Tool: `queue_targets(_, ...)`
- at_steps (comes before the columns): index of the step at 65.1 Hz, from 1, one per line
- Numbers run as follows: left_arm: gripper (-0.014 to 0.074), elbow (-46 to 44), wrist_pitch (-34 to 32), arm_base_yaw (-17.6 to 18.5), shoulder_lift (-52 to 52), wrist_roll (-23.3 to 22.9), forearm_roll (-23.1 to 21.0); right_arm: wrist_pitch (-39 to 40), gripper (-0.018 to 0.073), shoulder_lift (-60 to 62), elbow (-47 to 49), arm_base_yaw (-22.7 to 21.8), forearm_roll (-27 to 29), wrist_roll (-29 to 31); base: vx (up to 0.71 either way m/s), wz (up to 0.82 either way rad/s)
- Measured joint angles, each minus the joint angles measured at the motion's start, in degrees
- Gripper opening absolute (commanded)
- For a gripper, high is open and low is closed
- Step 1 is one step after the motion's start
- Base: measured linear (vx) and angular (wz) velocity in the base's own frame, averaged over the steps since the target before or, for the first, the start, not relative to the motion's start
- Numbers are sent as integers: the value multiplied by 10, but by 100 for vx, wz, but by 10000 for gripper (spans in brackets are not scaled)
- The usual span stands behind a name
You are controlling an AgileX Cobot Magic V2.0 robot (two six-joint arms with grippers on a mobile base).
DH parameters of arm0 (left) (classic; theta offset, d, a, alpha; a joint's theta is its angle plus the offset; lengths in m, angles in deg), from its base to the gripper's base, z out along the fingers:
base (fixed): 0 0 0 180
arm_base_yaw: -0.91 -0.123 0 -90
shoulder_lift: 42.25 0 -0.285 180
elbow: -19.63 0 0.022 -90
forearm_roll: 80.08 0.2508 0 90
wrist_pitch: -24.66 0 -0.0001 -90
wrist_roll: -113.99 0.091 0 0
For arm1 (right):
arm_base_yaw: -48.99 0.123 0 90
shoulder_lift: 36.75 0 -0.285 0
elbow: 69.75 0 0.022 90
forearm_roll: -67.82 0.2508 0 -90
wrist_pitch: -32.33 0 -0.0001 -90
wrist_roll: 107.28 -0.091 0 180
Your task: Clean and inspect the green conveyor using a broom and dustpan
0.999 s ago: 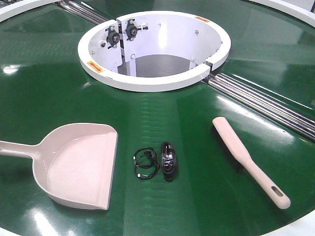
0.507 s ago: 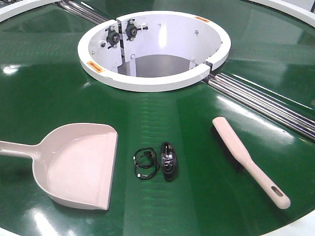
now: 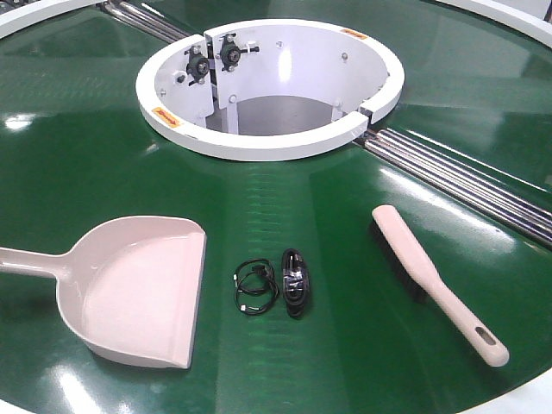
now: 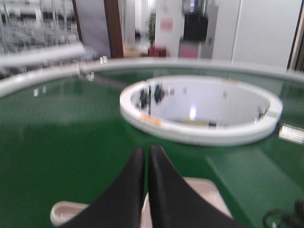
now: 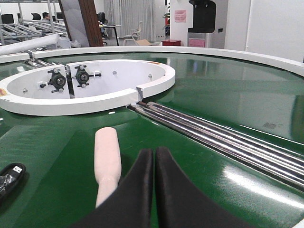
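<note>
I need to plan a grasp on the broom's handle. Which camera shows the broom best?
The exterior front-facing view: the whole broom lies in sight on the green conveyor, bristles and slotted handle end included. The right wrist view shows only the beige back of its head. The left wrist view does not show it.

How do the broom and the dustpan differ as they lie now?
The dustpan is a wide open scoop; the broom is a narrow bar with black bristles. The dustpan lies left of the black cables, the broom right of them. The dustpan's handle runs out of view to the left; the broom's points near-right. Both are beige plastic, lying on the green conveyor.
</note>
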Motion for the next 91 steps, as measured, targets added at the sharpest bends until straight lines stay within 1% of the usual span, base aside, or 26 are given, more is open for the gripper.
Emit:
queue_targets(7, -6, -19, 22, 0, -78, 1, -11, 0, -8, 0, 0, 0, 0, 0, 0, 0)
queue_targets(14, -6, -22, 28, 0, -124, 1, -27, 0, -8, 0, 0, 0, 0, 0, 0, 0)
queue_targets(24, 5, -22, 29, 0, -161, 1, -29, 0, -8, 0, 0, 0, 0, 0, 0, 0)
queue_targets(32, 56, -23, 30, 0, -172, 2, -30, 0, -8, 0, 0, 0, 0, 0, 0, 0)
queue_targets(41, 181, -24, 30, 0, -172, 19, -29, 0, -8, 0, 0, 0, 0, 0, 0, 0)
queue_targets(46, 296, -24, 30, 0, -172, 30, -29, 0, -8, 0, 0, 0, 0, 0, 0, 0)
queue_targets(54, 465, -24, 30, 0, -172, 34, -29, 0, -8, 0, 0, 0, 0, 0, 0, 0)
queue_targets(57, 508, -24, 30, 0, -172, 34, -29, 0, -8, 0, 0, 0, 0, 0, 0, 0)
queue_targets(61, 545, -24, 30, 0, -172, 34, -29, 0, -8, 0, 0, 0, 0, 0, 0, 0)
queue_targets(68, 546, -24, 30, 0, -172, 34, -35, 0, -8, 0, 0, 0, 0, 0, 0, 0)
queue_targets(77, 529, -27, 34, 0, -172, 34, -67, 0, -8, 0, 0, 0, 0, 0, 0, 0)
queue_targets(84, 517, -67, 75, 0, -180, 35, -67, 0, -8, 0, 0, 0, 0, 0, 0, 0)
queue_targets(91, 514, -148, 155, 0, -208, 59, -39, 0, -8, 0, 0, 0, 0, 0, 0, 0)
